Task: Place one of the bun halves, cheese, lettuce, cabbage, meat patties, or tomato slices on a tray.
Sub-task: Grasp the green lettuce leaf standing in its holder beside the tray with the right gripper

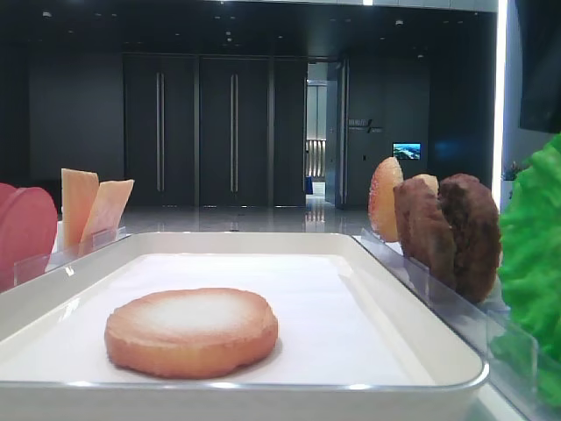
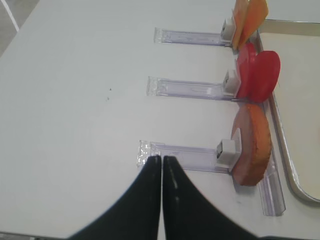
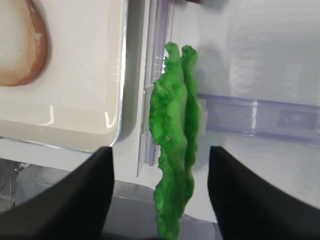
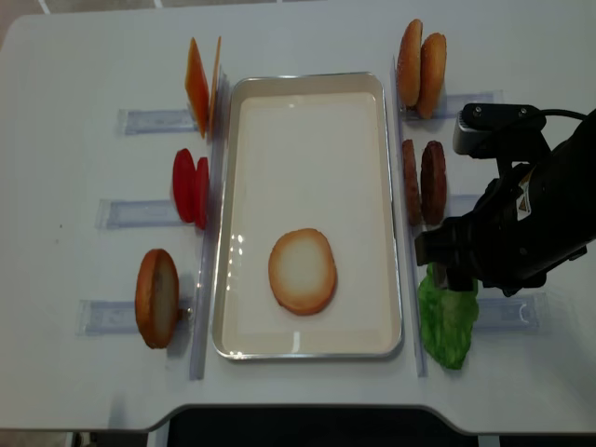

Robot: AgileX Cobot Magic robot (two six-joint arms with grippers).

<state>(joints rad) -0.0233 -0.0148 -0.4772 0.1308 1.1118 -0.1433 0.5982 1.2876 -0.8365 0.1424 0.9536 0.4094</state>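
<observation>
- On the tabletop (image 4: 307, 37), the white tray (image 4: 386, 223) sits at centre, with one bun half (image 4: 302, 271) lying flat on its liner, cream face up, toward the near end.
- Right of the tray, the lettuce (image 3: 175, 145) stands on edge in a clear holder (image 3: 260, 116), just beside the tray's rim.
- Right gripper (image 3: 160, 200): the wrist view shows its two dark fingers (image 3: 82, 195) spread, one to each side of the lettuce. A gap shows on both sides of the leaf; no contact is visible, so nothing is held.
- Overhead, the right arm (image 4: 521, 223) hangs directly above the lettuce and covers its upper part.
- Left gripper (image 2: 161, 165): fingers pressed together, empty, held back off the near side of the table; another bun half (image 2: 252, 145) stands on edge left of the tray. Tomato slices (image 2: 257, 72) and cheese (image 2: 248, 17) stand in their own holders beyond it.
- Meat patties (image 4: 422, 182) stand upright in the holder next along from the lettuce.
- Judgement: the step in hand is the grasp of the lettuce; the approach looks complete and the pinch is not yet made.
- Next move calls for bringing the fingers onto the leaf's flat faces, lifting it straight clear of the holder, then carrying it leftward over the rim.
- Risk: the ruffled leaf is thin and leans slightly; an off-centre pinch may let it twist or snag on the holder.
</observation>
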